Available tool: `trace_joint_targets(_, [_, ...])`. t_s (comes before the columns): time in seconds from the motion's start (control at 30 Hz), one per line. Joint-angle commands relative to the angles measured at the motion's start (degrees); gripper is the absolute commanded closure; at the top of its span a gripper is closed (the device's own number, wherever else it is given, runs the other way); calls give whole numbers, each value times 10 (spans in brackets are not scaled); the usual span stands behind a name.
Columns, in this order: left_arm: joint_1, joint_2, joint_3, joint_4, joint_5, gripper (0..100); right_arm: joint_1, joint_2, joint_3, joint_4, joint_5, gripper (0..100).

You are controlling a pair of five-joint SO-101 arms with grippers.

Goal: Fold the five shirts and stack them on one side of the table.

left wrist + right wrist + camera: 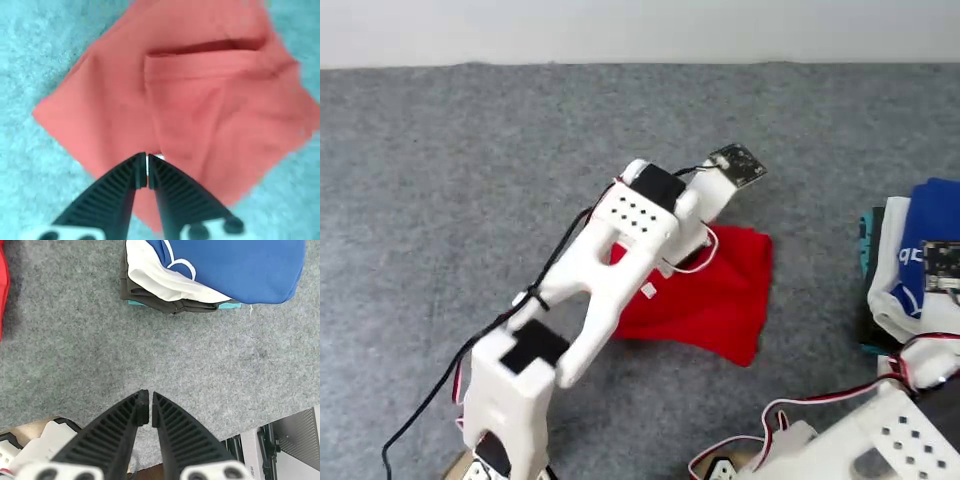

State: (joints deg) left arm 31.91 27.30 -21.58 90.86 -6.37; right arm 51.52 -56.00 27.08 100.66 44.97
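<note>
A red shirt [720, 290] lies partly folded on the grey table [470, 180] near the middle, one layer lapped over another [210, 110]. My left arm [620, 250] stretches over its left part. The left gripper [146, 167] hangs above the shirt's left part, shut, with a small white tag [158, 159] beside its tips. At the table's right edge sits a stack of folded shirts [930, 215], blue on top [240, 265], then white, black and teal. My right gripper [148, 407] is shut over bare table, a short way from the stack.
The right arm fills the near right corner. A pale wall [640, 30] borders the table's far side. The table's near edge and some equipment [290, 445] lie close behind the right gripper. Open grey surface spreads across the left half.
</note>
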Motion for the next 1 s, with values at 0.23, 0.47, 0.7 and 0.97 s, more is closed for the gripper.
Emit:
trace_joint_targets(0.23, [25, 115, -41, -7, -30, 987, 7, -5, -3, 22, 2, 973])
trace_joint_targets(0.47, [120, 100, -102, 98, -27, 987, 7, -5, -3, 22, 2, 973])
trace_joint_targets(0.7, [184, 8, -62, 98, -26, 987, 7, -5, -3, 22, 1, 972])
trace_joint_targets(0.97, [131, -66, -24, 82, -31, 987, 7, -5, -3, 22, 1, 972])
